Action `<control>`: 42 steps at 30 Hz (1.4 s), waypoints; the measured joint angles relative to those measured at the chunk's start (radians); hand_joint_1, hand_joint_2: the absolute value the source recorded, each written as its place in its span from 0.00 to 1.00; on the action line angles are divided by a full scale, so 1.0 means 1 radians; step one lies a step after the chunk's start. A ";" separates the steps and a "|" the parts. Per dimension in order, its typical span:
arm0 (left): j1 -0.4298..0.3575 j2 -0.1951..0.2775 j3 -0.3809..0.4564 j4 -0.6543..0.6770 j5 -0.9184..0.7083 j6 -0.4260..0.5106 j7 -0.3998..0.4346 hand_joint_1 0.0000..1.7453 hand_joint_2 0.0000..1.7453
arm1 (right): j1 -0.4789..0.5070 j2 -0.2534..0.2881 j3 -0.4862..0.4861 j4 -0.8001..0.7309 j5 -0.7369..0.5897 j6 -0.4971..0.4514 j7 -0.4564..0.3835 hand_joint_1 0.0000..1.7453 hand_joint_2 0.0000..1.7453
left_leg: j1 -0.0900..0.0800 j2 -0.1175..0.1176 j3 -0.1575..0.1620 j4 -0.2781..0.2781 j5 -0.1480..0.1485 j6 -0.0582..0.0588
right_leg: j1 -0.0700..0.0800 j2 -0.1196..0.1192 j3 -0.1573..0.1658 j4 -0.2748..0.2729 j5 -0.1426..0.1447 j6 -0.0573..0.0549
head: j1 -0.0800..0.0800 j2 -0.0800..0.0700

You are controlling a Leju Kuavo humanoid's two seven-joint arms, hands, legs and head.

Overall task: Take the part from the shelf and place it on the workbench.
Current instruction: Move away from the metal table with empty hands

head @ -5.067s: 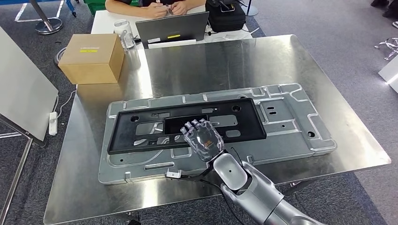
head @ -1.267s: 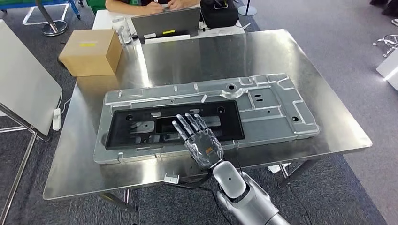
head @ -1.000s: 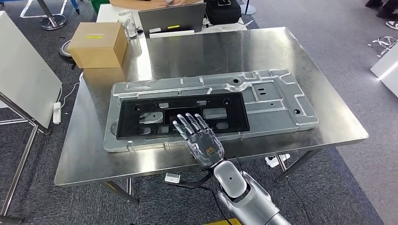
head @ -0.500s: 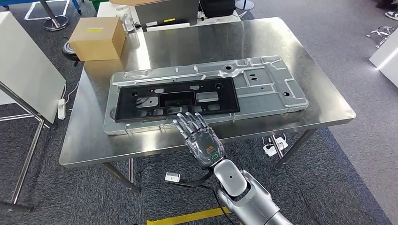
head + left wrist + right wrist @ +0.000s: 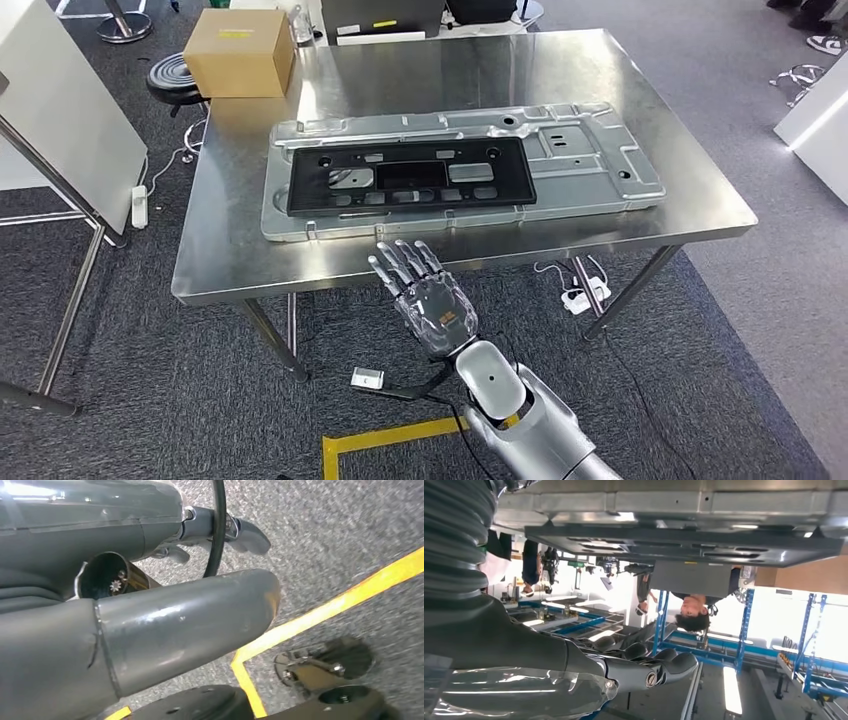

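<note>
A: Any writing you can read?

B: None. The cardboard box [image 5: 241,38] at the far left corner of the workbench [image 5: 230,262] carries a yellow label, and the laptop [image 5: 383,14] behind the table has a yellow strip on its lid, but the print on both is too small to make out.

A: Where is the part?

B: The black part [image 5: 411,177], a long flat frame with cut-outs, lies in the recess of one grey metal tray [image 5: 600,160] on the steel top. Nothing touches it.

A: And the hands?

B: The right hand [image 5: 425,293] hangs in front of the table's near edge, palm down, fingers spread and straight, holding nothing, well apart from the part. The left hand [image 5: 150,625] appears in its wrist view as a thick grey thumb above the carpet; whether its fingers are spread or curled I cannot tell.

A: What does each camera add?

B: The head view gives the whole tabletop: one box, one tray, one part, plus a white panel [image 5: 60,110] on a stand at the left and a round black stool [image 5: 175,78] beside the box. The right wrist view looks across the table from its near edge and shows a person [image 5: 694,615] seated beyond the laptop, with blue racking [image 5: 744,630] behind. The left wrist view shows grey carpet and yellow floor tape [image 5: 320,617], one strip of which also appears in the head view near the arm.
</note>
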 joint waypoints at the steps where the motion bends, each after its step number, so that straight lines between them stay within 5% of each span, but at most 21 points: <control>1: 0.000 0.000 -0.001 0.000 0.000 0.000 -0.001 0.00 0.00 | 0.000 -0.001 0.000 0.001 0.000 0.000 0.000 0.00 1.00 | -0.004 0.001 -0.014 0.001 0.010 0.001 | 0.003 0.000 0.016 0.011 0.018 -0.005 | 0.000 0.000; 4: 0.000 -0.002 -0.005 0.000 0.003 0.000 -0.003 0.00 0.00 | -0.002 -0.001 0.000 0.001 0.000 -0.001 0.002 0.00 1.00 | -0.015 0.000 -0.045 0.005 0.035 -0.001 | 0.019 0.001 0.157 -0.147 0.073 -0.036 | 0.000 0.000; 5: 0.000 -0.002 -0.008 0.000 0.003 0.000 -0.003 0.00 0.00 | -0.004 -0.001 0.000 0.000 0.000 -0.002 0.002 0.00 1.00 | -0.016 0.000 -0.050 0.006 0.043 -0.004 | 0.024 0.001 0.207 -0.219 0.067 -0.045 | -0.001 0.000; 7: -0.001 -0.004 -0.012 0.000 0.004 0.000 -0.003 0.00 0.00 | -0.008 -0.001 0.000 -0.002 0.000 -0.002 0.003 0.00 1.00 | -0.016 0.001 -0.054 0.004 0.060 -0.014 | 0.033 0.001 0.255 -0.301 0.051 -0.054 | 0.000 0.000; 10: 0.000 -0.004 -0.016 0.002 0.008 -0.001 -0.005 0.00 0.00 | -0.007 -0.001 -0.001 0.000 0.000 -0.001 0.003 0.00 1.00 | -0.015 -0.002 -0.065 0.006 0.060 -0.031 | 0.027 -0.002 0.240 -0.321 0.080 -0.063 | 0.000 0.000; 14: 0.002 -0.004 -0.017 0.003 0.015 -0.001 -0.006 0.00 0.00 | -0.003 0.002 -0.004 0.004 0.000 0.000 -0.002 0.00 1.00 | -0.002 -0.004 -0.102 0.176 -0.113 -0.054 | 0.019 -0.006 0.182 -0.322 0.131 -0.074 | -0.001 0.000; 16: 0.001 -0.004 -0.017 0.003 0.018 -0.001 -0.006 0.00 0.00 | 0.008 0.004 -0.013 0.008 0.000 -0.001 -0.010 0.00 1.00 | 0.004 -0.004 -0.096 0.253 -0.117 -0.062 | 0.018 -0.008 0.143 -0.316 0.156 -0.072 | -0.001 0.000; 18: 0.000 -0.004 -0.018 0.003 0.029 0.001 -0.006 0.00 0.00 | 0.035 0.013 -0.037 0.014 -0.009 0.002 -0.030 0.00 0.50 | 0.009 -0.003 -0.032 0.210 -0.056 -0.068 | 0.014 -0.009 0.103 -0.302 0.176 -0.064 | -0.001 0.000; 20: -0.002 -0.004 -0.021 0.003 0.053 0.006 -0.009 0.00 0.00 | 0.071 0.032 -0.083 0.025 -0.036 0.006 -0.062 0.00 0.00 | 0.011 -0.006 0.062 0.087 -0.052 -0.066 | 0.013 -0.010 0.076 -0.286 0.190 -0.054 | -0.001 0.000; 23: -0.004 -0.007 -0.024 0.003 0.100 0.018 -0.014 0.00 0.00 | 0.125 0.061 -0.197 0.097 -0.126 0.007 -0.104 0.00 0.00 | 0.002 -0.010 0.122 -0.022 -0.092 -0.043 | 0.016 -0.014 0.068 -0.285 0.216 -0.034 | 0.000 0.000; 24: -0.004 -0.009 -0.025 0.003 0.115 0.022 -0.015 0.00 0.00 | 0.139 0.067 -0.243 0.144 -0.168 0.012 -0.109 0.00 0.25 | 0.002 -0.008 0.115 -0.022 -0.084 -0.034 | 0.015 -0.013 0.068 -0.287 0.218 -0.027 | 0.000 0.000; 26: -0.003 -0.011 -0.028 0.004 0.138 0.027 -0.013 0.00 0.00 | 0.168 0.069 -0.358 0.265 -0.268 0.041 -0.092 0.00 0.75 | 0.004 -0.005 0.096 -0.025 -0.062 -0.012 | 0.011 -0.006 0.050 -0.256 0.172 -0.015 | 0.001 0.000; 27: -0.003 -0.012 -0.032 0.004 0.144 0.029 -0.010 0.00 0.00 | 0.182 0.067 -0.425 0.335 -0.321 0.067 -0.069 0.00 0.75 | 0.005 -0.004 0.084 -0.025 -0.051 -0.004 | 0.009 -0.003 0.036 -0.216 0.124 -0.011 | 0.001 0.000; 29: -0.003 -0.015 -0.043 0.004 0.148 0.028 -0.003 0.00 0.00 | 0.220 0.054 -0.569 0.479 -0.427 0.130 -0.010 0.00 0.25 | 0.001 -0.009 0.059 -0.025 -0.032 0.007 | 0.008 0.000 0.002 -0.093 0.037 -0.006 | 0.001 0.000; 30: -0.002 -0.016 -0.051 0.004 0.149 0.027 -0.001 0.00 0.00 | 0.246 0.044 -0.638 0.539 -0.475 0.162 0.018 0.00 0.00 | -0.001 -0.012 0.046 -0.024 -0.023 0.008 | 0.008 0.001 -0.008 -0.038 0.026 -0.005 | 0.001 0.000; 32: 0.003 -0.018 -0.067 0.005 0.154 0.021 0.002 0.00 0.00 | 0.302 0.029 -0.773 0.637 -0.567 0.223 0.086 0.00 0.00 | -0.005 -0.015 0.022 -0.021 -0.008 0.007 | 0.009 0.001 0.008 0.001 0.069 -0.009 | 0.001 0.000; 33: 0.005 -0.019 -0.075 0.005 0.157 0.019 0.003 0.00 0.00 | 0.324 0.024 -0.832 0.673 -0.604 0.247 0.118 0.00 0.00 | -0.007 -0.015 0.013 -0.019 -0.002 0.005 | 0.011 0.002 0.041 -0.033 0.098 -0.014 | 0.001 0.000; 35: 0.004 -0.019 -0.091 0.006 0.167 0.013 0.003 0.00 0.00 | 0.349 0.024 -0.942 0.726 -0.656 0.275 0.155 0.00 0.00 | -0.011 -0.008 0.000 -0.015 0.006 -0.002 | 0.017 0.001 0.150 -0.178 0.108 -0.028 | 0.000 0.000; 37: -0.001 -0.020 -0.107 0.007 0.184 0.009 0.003 0.00 0.00 | 0.356 0.030 -1.029 0.761 -0.671 0.280 0.155 0.00 0.00 | -0.015 0.003 -0.004 -0.011 0.012 -0.011 | 0.024 0.001 0.225 -0.293 0.078 -0.038 | 0.000 0.000; 40: -0.008 -0.021 -0.127 0.008 0.203 0.008 0.002 0.00 0.00 | 0.359 0.041 -1.109 0.799 -0.661 0.276 0.153 0.00 0.00 | -0.017 0.007 -0.008 -0.002 0.011 -0.026 | 0.022 -0.003 0.233 -0.320 0.073 -0.049 | 0.000 0.000; 42: -0.007 -0.021 -0.138 0.010 0.210 0.008 0.001 0.00 0.00 | 0.360 0.047 -1.144 0.816 -0.653 0.275 0.157 0.00 0.00 | -0.014 0.003 -0.032 0.061 -0.042 -0.038 | 0.017 -0.012 0.227 -0.325 0.083 -0.063 | 0.000 0.000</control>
